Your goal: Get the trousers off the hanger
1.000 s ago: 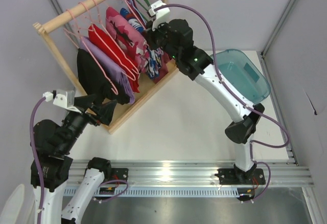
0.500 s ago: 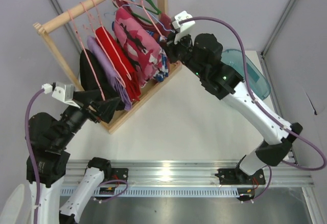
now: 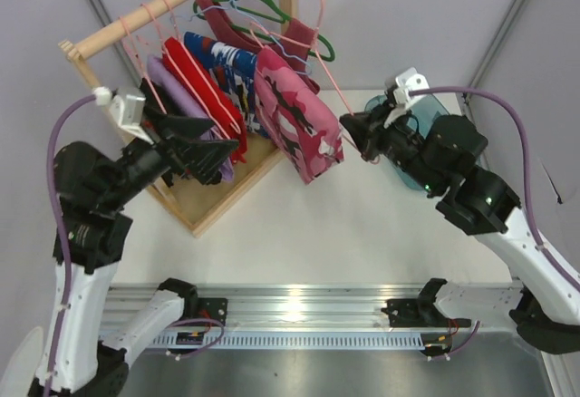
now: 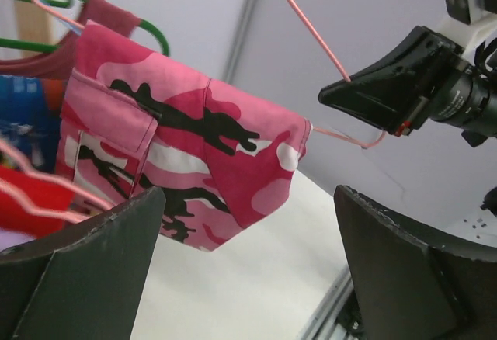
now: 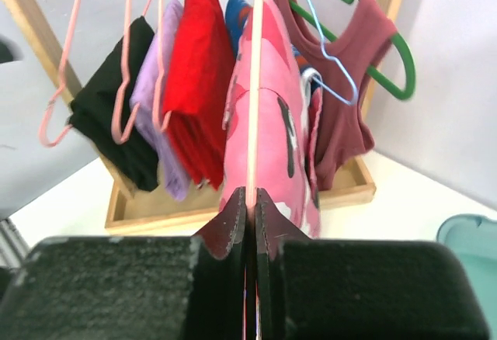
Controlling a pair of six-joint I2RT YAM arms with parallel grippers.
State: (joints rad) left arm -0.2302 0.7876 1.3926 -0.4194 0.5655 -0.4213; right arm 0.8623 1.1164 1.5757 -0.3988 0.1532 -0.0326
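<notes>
The trousers [image 3: 294,125], bright pink with red, white and black patches, hang folded over the pale-pink hanger [image 3: 319,48]. The hanger is off the rail and in the air, right of the rack's post. My right gripper [image 3: 349,136] is shut on the hanger's lower corner, beside the trousers. In the right wrist view the hanger wire [image 5: 252,84] runs up from my shut right gripper [image 5: 250,200] in front of the trousers [image 5: 279,130]. My left gripper [image 3: 227,159] is open and empty, left of the trousers. In its own view the left gripper [image 4: 248,278] sits below the trousers [image 4: 194,146] and the hanger [image 4: 311,29].
The wooden rack [image 3: 127,30] at the back left holds black, lilac and red garments on pink hangers and a blue patterned one on a light-blue hanger. A maroon top hangs on a green hanger [image 3: 272,3]. A teal bin [image 3: 426,107] sits behind my right arm. Walls stand close on both sides.
My right gripper has pulled the hanger with the trousers off the rail and out to the right. My left arm has risen, its open gripper now pointing at the trousers.
</notes>
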